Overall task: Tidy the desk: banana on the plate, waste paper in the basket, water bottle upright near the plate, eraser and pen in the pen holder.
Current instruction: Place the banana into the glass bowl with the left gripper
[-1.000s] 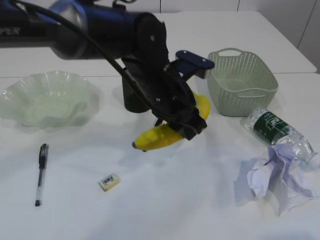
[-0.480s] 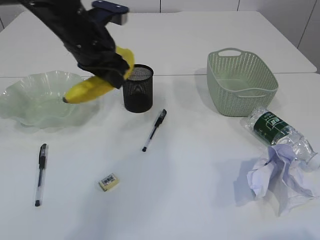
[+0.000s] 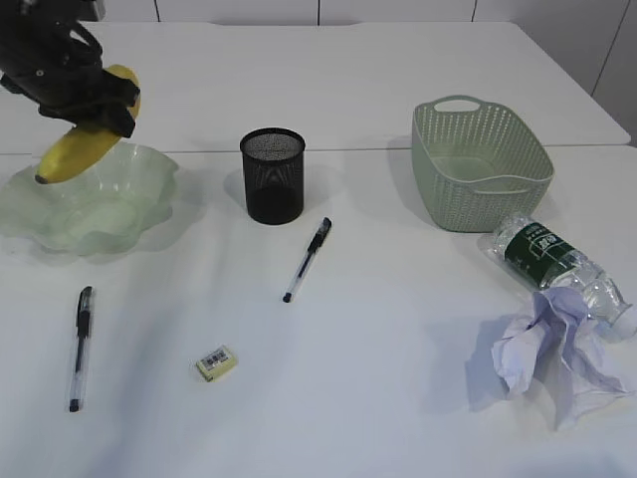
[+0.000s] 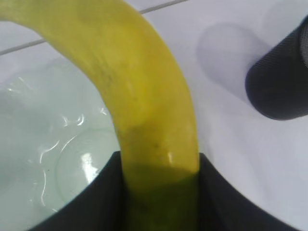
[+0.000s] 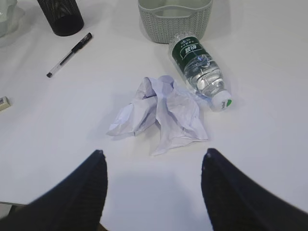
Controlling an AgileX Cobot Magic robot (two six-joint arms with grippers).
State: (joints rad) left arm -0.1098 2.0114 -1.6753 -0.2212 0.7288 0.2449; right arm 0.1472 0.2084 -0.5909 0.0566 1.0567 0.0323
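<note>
My left gripper (image 3: 98,108) is shut on the yellow banana (image 3: 70,151) and holds it in the air over the pale-green plate (image 3: 149,189). In the left wrist view the banana (image 4: 144,96) fills the space between the jaws of the left gripper (image 4: 159,156), above the plate (image 4: 38,144). My right gripper (image 5: 154,151) stands open and empty just short of the waste paper (image 5: 161,113). The water bottle (image 5: 199,67) lies on its side between the paper and the basket (image 5: 175,14). The eraser (image 3: 216,362), two pens (image 3: 82,344) (image 3: 308,257) and the pen holder (image 3: 273,174) are on the desk.
The basket (image 3: 482,164) stands at the back right, with the bottle (image 3: 552,261) and the paper (image 3: 557,349) in front of it. The pen holder (image 4: 284,82) stands to the right of the plate. The right arm is outside the exterior view.
The left arm has carried the banana leftward from the middle of the desk, past the pen holder, to above the plate. A pen that it hid now shows. The right gripper stays open.
</note>
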